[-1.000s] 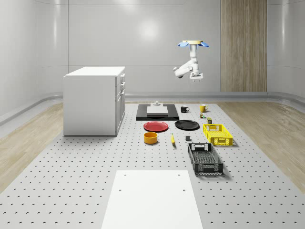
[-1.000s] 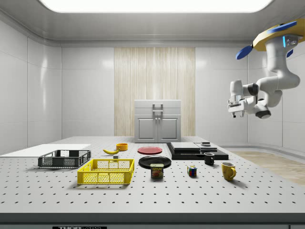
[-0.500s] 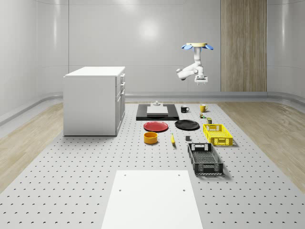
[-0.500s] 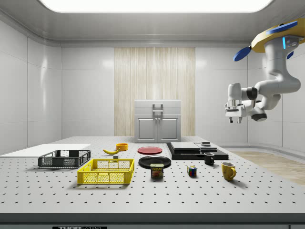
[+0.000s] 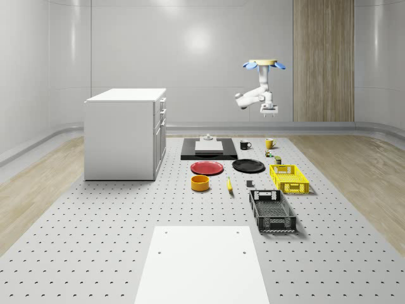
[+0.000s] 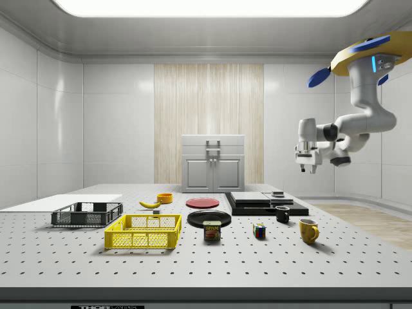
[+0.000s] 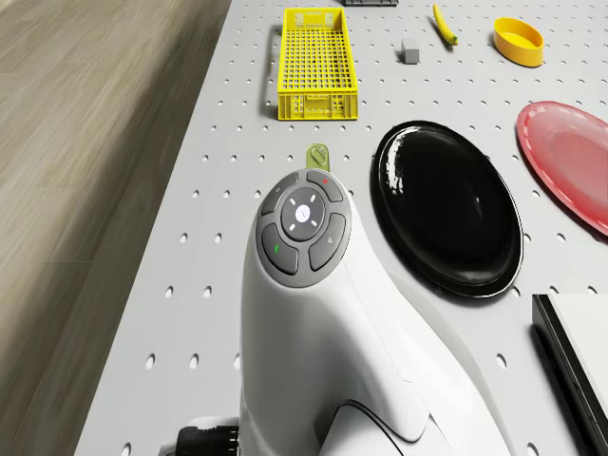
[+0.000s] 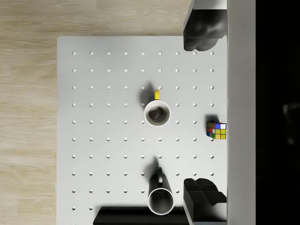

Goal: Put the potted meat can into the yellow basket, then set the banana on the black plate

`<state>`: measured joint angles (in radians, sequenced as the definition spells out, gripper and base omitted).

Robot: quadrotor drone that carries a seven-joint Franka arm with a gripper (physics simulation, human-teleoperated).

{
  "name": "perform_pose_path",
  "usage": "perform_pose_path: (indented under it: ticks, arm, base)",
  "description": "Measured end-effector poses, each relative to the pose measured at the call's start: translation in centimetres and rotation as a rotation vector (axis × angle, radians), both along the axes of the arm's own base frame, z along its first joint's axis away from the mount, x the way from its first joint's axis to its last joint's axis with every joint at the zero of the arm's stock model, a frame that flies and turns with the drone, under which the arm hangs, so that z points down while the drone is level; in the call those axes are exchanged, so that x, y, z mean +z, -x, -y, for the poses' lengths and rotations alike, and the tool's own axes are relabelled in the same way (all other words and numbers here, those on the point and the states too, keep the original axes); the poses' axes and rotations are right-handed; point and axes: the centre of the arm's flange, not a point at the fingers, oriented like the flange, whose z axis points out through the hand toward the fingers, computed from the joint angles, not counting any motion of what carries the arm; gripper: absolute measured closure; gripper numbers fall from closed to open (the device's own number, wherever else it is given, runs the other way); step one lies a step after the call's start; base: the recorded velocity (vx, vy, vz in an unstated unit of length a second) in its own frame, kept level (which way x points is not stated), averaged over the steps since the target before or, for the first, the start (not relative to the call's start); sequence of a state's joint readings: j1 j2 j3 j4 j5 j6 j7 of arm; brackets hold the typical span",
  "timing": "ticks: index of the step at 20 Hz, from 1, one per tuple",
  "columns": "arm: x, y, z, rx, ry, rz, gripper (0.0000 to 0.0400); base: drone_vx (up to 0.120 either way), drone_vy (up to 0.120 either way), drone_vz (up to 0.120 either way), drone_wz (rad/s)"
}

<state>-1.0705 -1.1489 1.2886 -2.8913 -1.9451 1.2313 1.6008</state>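
Observation:
The potted meat can [image 6: 212, 230] stands on the table just right of the yellow basket [image 6: 144, 232] in the side view; the arm partly hides the can [image 7: 316, 154] in the drone view. The banana [image 5: 229, 184] lies near the black plate [image 5: 248, 166]. The drone [image 5: 262, 64] hovers high over the table's far end. My gripper [image 6: 308, 168] hangs well above the mugs, pointing down. In the wrist view the gripper [image 8: 202, 115] is open, with nothing between its fingers [image 8: 202, 28].
A yellow mug [image 8: 157, 112], a black mug [image 8: 160, 199] and a Rubik's cube [image 8: 216, 130] sit below the gripper. A red plate [image 5: 207, 168], an orange bowl [image 5: 200, 183], a black crate [image 5: 272, 211], a black slab [image 5: 209, 149] and a white cabinet [image 5: 123, 133] also stand here.
Drone and arm have drifted toward the whole-scene view's right and the side view's left. The gripper has come a little lower. Nothing on the table has moved.

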Motion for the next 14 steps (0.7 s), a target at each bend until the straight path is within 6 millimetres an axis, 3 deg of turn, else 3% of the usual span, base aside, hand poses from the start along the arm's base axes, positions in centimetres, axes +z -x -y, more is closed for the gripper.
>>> perform_pose_path:
  ticks: [14]
  arm:
    - [0.00, 0.00, 0.01, 0.000, 0.001, 0.000, 0.0000]
  base:
    - [0.120, 0.000, -0.120, 0.000]
